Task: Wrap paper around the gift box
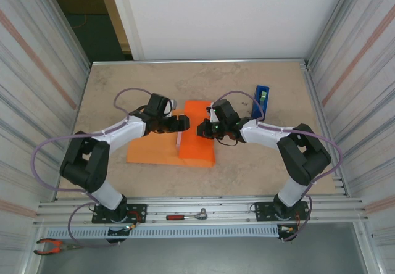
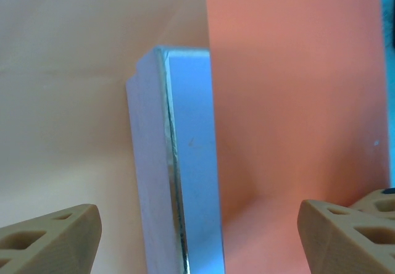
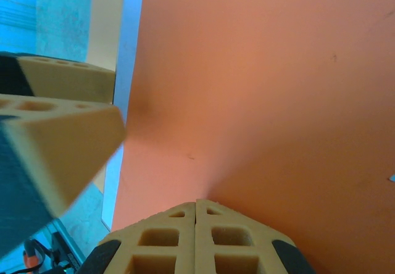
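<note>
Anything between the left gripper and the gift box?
Nothing visible. The left gripper is open, with the bare edge of the gift box straight ahead between its fingers. The paper lies against the box's right side, not in front.

Beige table (image 1: 247, 175) under orange paper (image 1: 154, 152), blue dispenser (image 1: 260, 101)

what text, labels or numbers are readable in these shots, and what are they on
No text can be read anywhere.
the paper: plain orange, no print.
the gift box: bare pale sides, no label.
the blue tape dispenser: any marking is too small to read.
</note>
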Robot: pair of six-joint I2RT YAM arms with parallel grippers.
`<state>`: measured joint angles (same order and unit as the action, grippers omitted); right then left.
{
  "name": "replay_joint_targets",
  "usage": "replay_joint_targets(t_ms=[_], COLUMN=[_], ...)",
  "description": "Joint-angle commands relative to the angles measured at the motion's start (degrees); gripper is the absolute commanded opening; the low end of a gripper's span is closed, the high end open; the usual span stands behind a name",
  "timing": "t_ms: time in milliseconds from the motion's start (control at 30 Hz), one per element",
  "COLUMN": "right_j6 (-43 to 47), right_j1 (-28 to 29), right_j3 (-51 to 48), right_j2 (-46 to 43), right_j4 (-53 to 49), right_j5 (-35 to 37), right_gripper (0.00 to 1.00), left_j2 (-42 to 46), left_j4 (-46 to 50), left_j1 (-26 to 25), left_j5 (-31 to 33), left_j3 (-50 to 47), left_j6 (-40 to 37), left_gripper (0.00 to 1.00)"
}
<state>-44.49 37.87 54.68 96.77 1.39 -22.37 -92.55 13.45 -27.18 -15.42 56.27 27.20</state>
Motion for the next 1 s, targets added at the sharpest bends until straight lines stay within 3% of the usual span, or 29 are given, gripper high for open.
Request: replay_joint_targets(t_ms=[0, 233, 533, 967], right_j6=[0.54, 0.86, 1.17, 1.45], right_j1=[0.63, 0.34, -3.25, -3.95], right_j3=[0.34, 0.3, 0.44, -0.85], right_j2=[2.11, 0.86, -3.8, -5.67], right_j4=[-2.44, -3.45, -5.51, -6.27], right_j5=[0.56, 0.35, -0.48, -0.05], right_gripper=[0.04, 0.05, 0.17, 0.17], left_j2=[-1.26, -0.71, 2.09, 1.56], left_j4=[0.8, 0.69, 1.75, 2.53], left_j1=[-1.35, -3.07, -4.38, -4.56], left_j5=[-0.58, 1.81, 5.75, 7.02], left_j3=[0.82, -1.73, -5.56, -4.43], left_j6=[0.17, 1.67, 2.95, 1.04], left_gripper=[0.83, 0.73, 0.71, 0.59])
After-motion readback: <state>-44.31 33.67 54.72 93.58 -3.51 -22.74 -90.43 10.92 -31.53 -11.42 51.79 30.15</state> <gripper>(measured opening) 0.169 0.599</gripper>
